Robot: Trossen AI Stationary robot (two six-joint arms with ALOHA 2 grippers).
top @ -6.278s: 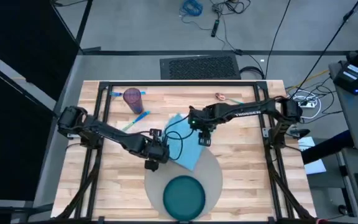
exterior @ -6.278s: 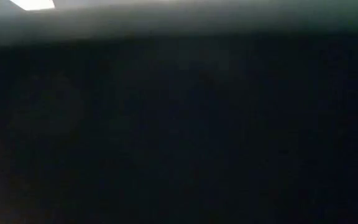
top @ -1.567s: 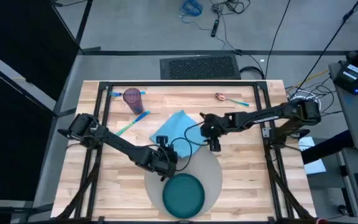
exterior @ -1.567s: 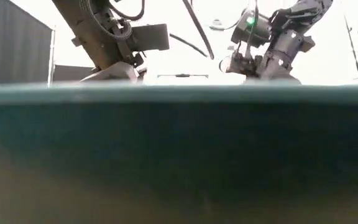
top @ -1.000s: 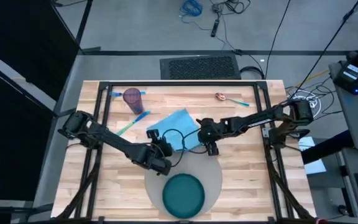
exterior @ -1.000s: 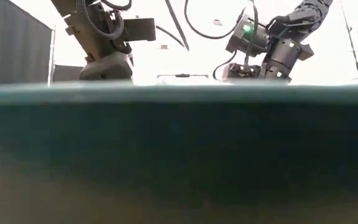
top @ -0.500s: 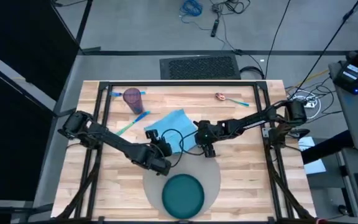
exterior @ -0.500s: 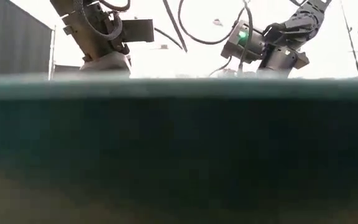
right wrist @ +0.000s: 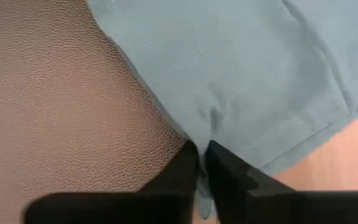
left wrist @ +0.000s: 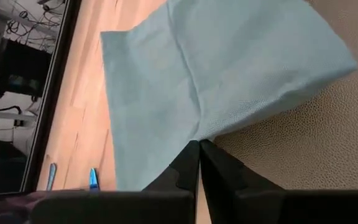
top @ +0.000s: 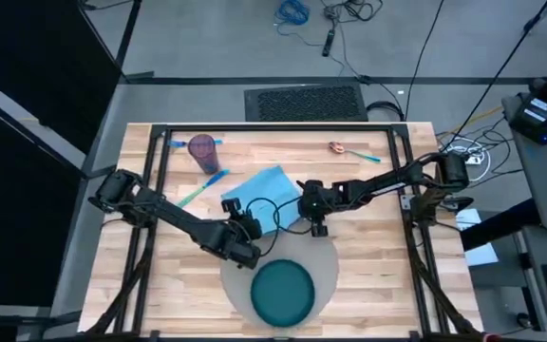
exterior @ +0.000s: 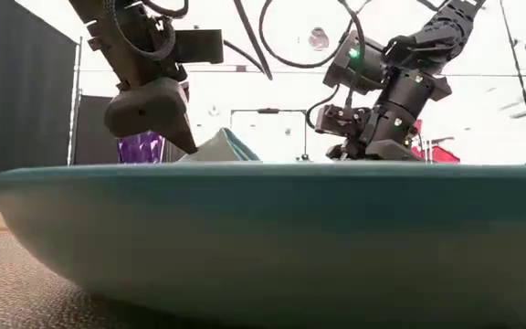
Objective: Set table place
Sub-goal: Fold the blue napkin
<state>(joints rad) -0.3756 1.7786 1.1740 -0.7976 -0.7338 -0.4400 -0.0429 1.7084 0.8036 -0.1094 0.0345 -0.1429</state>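
1. At the table's (top: 368, 252) centre, a light blue cloth napkin (top: 266, 195) lies partly on the wood and partly over the far edge of the round grey placemat (top: 329, 261).
2. Left gripper (left wrist: 199, 149): fingers pressed together, pinching one edge of the napkin where it overlaps the placemat; in the high view this gripper (top: 245, 231) sits at the napkin's left near corner.
3. Right gripper (right wrist: 202, 151): fingers likewise closed, nipping a fold of the napkin's hem at the border between placemat and wood; in the high view it (top: 315, 224) stands at the napkin's right near corner.
4. Napkin in the low view (exterior: 219, 146): raised into a small peak between the two grippers (exterior: 176, 137) (exterior: 359, 146).
5. Dark teal plate (top: 282, 294): resting on the near part of the placemat, apart from the napkin.
6. Purple cup (top: 202, 148): near the table's far left corner, well apart from both grippers.
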